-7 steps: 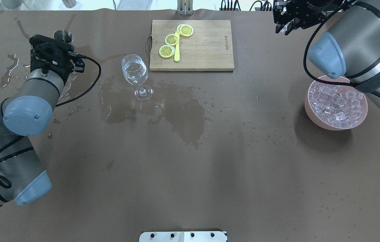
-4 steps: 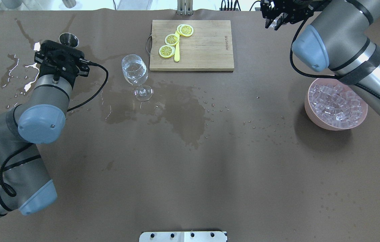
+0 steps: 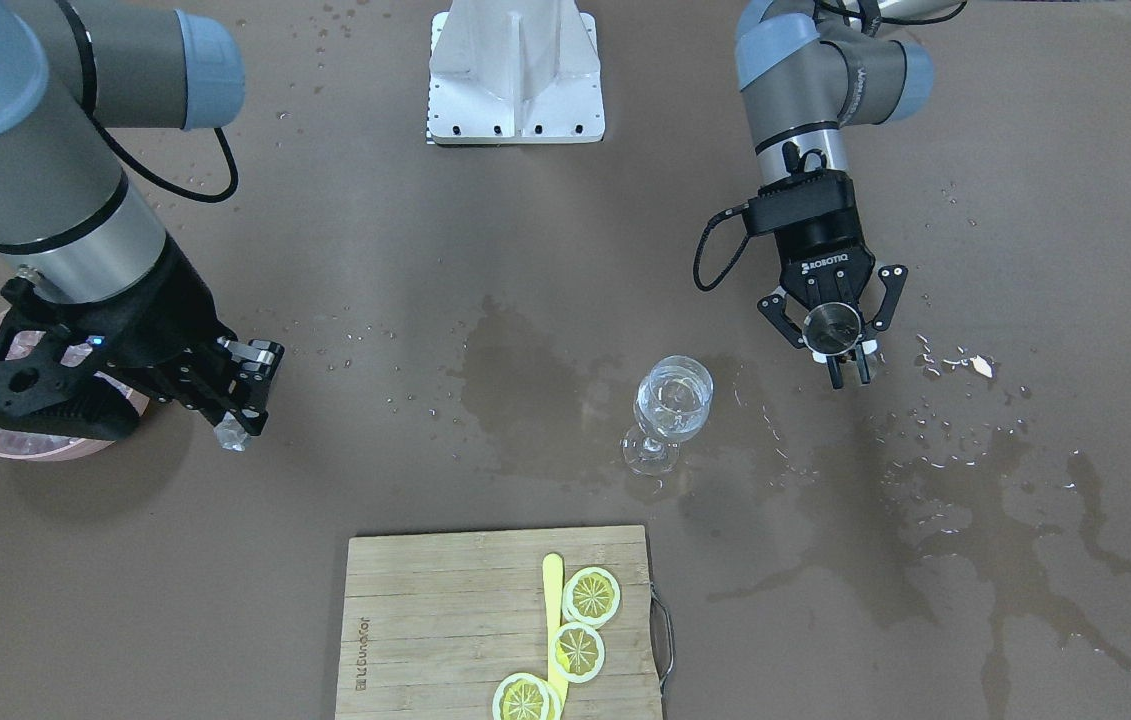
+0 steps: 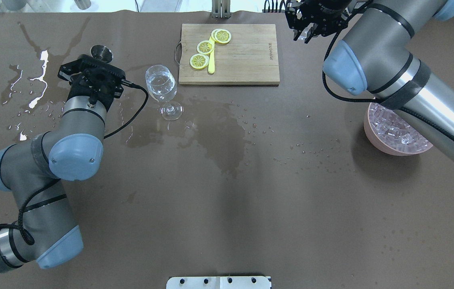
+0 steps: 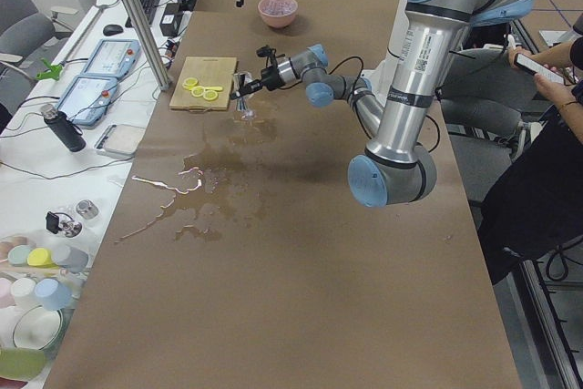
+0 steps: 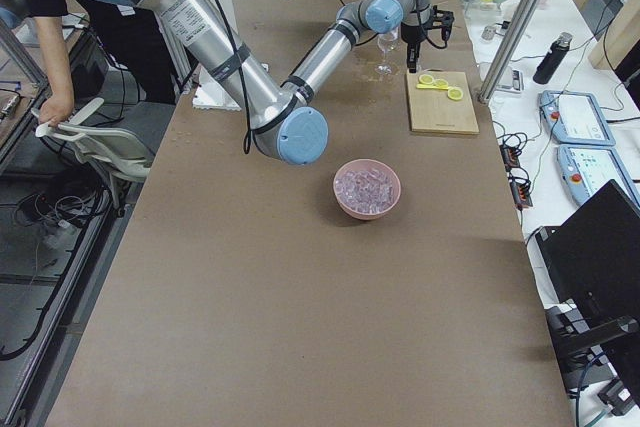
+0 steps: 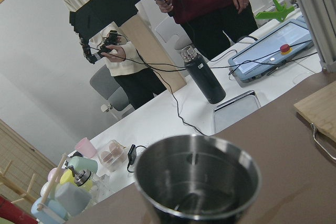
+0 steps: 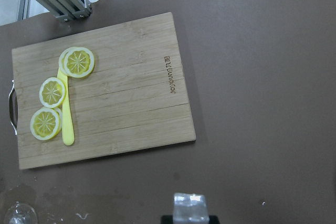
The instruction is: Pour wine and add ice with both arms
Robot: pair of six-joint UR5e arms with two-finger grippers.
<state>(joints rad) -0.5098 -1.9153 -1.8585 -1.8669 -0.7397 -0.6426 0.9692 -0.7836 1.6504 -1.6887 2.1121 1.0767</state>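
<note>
A clear wine glass with colourless wine in its bowl stands upright left of the cutting board; it also shows in the front view. My left gripper is shut on a small steel cup, held just left of the glass; the cup shows at the bottom middle of the left wrist view. My right gripper is shut on one ice cube, seen in the right wrist view above the table right of the board. A pink bowl holds many ice cubes.
A wooden cutting board with five lemon slices and a yellow stick lies behind the glass. Wet patches spread over the brown table, with shiny puddles at the far left. The white base block sits at the robot's side.
My left gripper has moved right with the steel cup, closer to the wine glass. My right arm has swung left, from over the bowl toward the cutting board.
</note>
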